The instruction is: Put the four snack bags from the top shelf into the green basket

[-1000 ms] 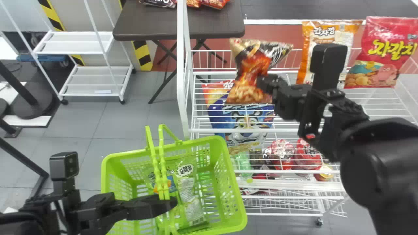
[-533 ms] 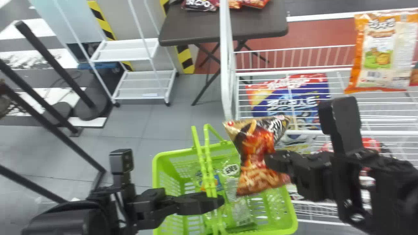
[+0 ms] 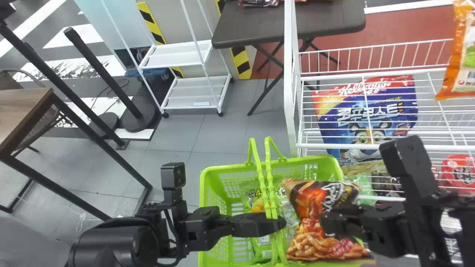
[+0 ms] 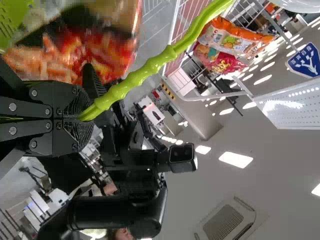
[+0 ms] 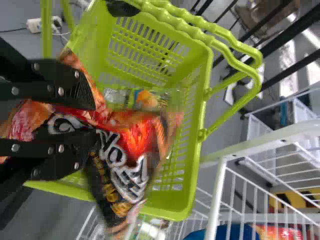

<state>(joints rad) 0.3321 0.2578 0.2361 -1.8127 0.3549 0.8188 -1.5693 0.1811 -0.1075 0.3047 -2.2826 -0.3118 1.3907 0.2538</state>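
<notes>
Over the opening of the green basket, toward its right side, I have my right gripper closed on a snack bag with a red, black and tan front. I see it gripped around its middle, the bag spreading out on both sides of the fingers. From the head view it overlaps the basket's right rim, and I can't tell whether it touches it.

At the basket's handles, my left gripper is closed too. In the left wrist view, I see a ribbed green bar clamped between its fingers.

Inside the basket I make out green packaging low down, and an orange-and-yellow patch behind the handles. I can't tell how many packs are in there.

Up at the top shelf of the white wire rack, an orange bag stands at the head view's right edge. The left wrist view gives me a red bag right beside it. On a lower level of the rack, I have a large blue bag with a cartoon tiger, and a dark table stands farther back.
</notes>
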